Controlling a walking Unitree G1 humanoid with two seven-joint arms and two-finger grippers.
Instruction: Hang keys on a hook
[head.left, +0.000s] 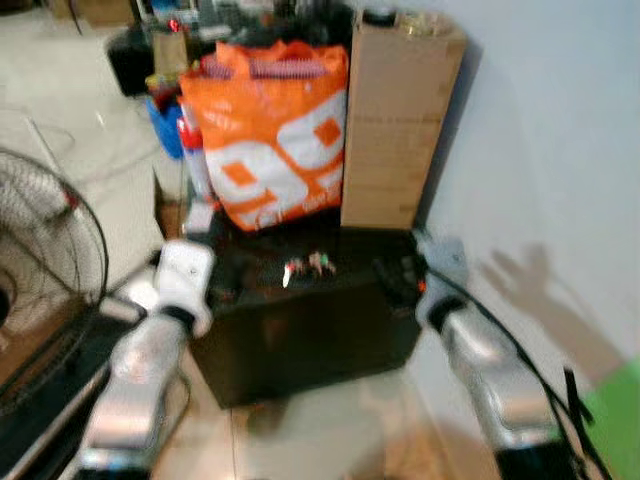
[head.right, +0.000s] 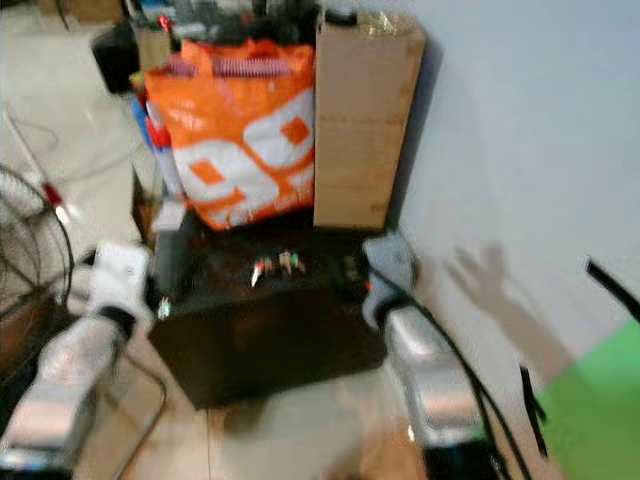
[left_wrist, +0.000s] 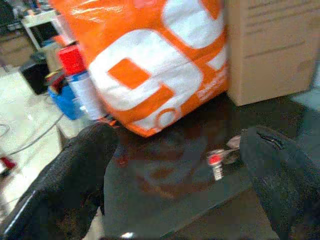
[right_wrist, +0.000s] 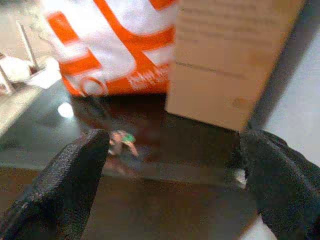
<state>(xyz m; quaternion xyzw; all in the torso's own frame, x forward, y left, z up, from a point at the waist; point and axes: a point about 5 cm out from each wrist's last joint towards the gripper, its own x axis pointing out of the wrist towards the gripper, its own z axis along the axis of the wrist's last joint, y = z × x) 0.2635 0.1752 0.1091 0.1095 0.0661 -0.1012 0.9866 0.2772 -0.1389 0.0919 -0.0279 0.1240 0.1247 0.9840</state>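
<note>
Keys (head.left: 308, 266) lie loose near the front edge of the dark worktop (head.left: 300, 330), before the orange bag (head.left: 270, 130); left pincer (left_wrist: 175, 190) and right pincer (right_wrist: 172, 185) both gape wide, flanking the keys, presumably for pickup.

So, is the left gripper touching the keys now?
Apart. In the left wrist view the keys lie on the dark table top between the open jaws of the left gripper, with bare surface around them.
</note>
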